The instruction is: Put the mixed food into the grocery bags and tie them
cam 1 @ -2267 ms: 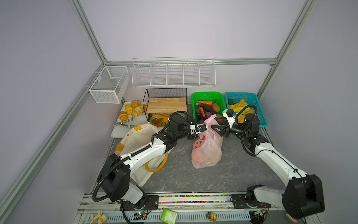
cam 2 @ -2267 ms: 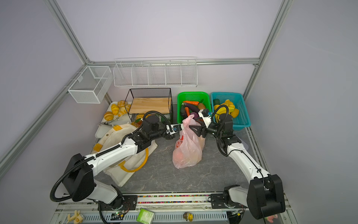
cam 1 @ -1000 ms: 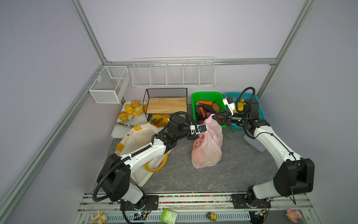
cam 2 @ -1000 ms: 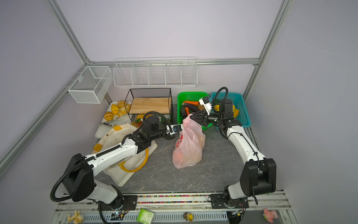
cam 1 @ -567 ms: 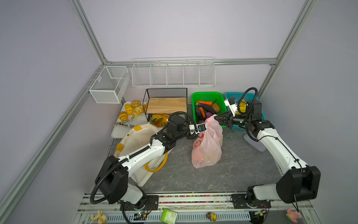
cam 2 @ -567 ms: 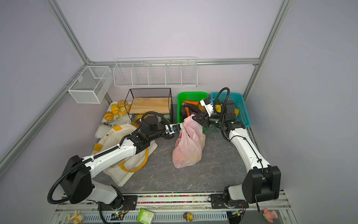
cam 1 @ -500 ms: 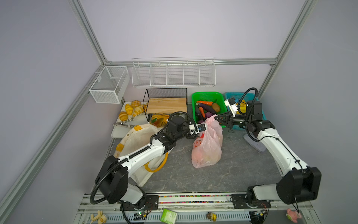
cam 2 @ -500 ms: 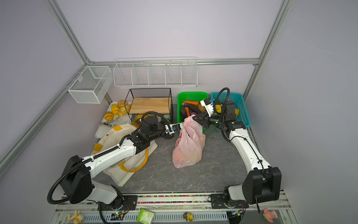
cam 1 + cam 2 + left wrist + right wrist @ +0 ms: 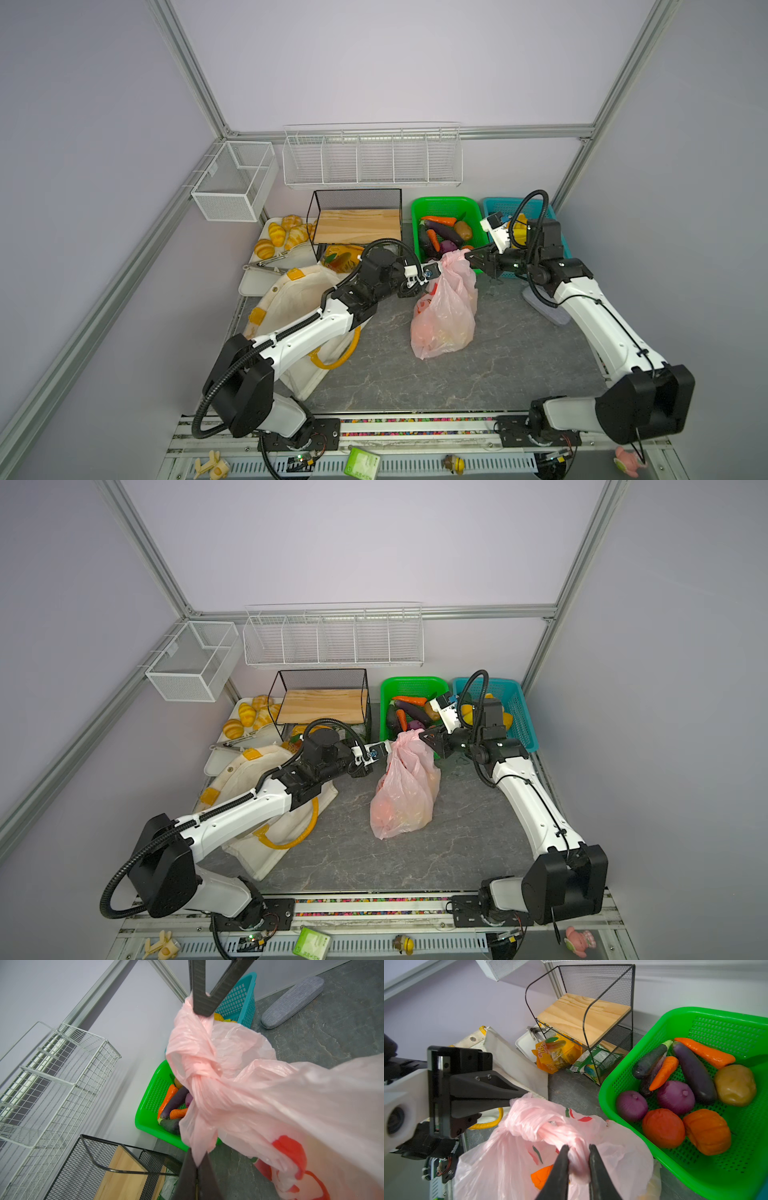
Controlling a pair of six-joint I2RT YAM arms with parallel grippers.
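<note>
The pink plastic grocery bag [image 9: 442,320] [image 9: 405,796] stands mid-table, its handles twisted into a knot [image 9: 197,1072] [image 9: 550,1126]. My left gripper [image 9: 434,270] [image 9: 384,748] [image 9: 197,1164] is shut on one handle end at the bag's top left. From the right, my right gripper [image 9: 469,257] [image 9: 422,733] [image 9: 578,1147] is shut on the other twisted handle strand. An orange piece of the mixed food [image 9: 542,1176] shows through the plastic. The cream tote [image 9: 291,299] [image 9: 245,779] with yellow handles lies under my left arm.
Behind the bag stand a green basket [image 9: 419,208] of vegetables and a teal basket [image 9: 494,203] holding yellow fruits. A black wire shelf [image 9: 357,224] with a wood board, snack packets [image 9: 556,1053], a white tray [image 9: 257,282] of croissants and a grey case [image 9: 544,307] surround the work area.
My right gripper has stayed at the bag's top and narrowed onto the handle strand. The left gripper has kept its hold in place.
</note>
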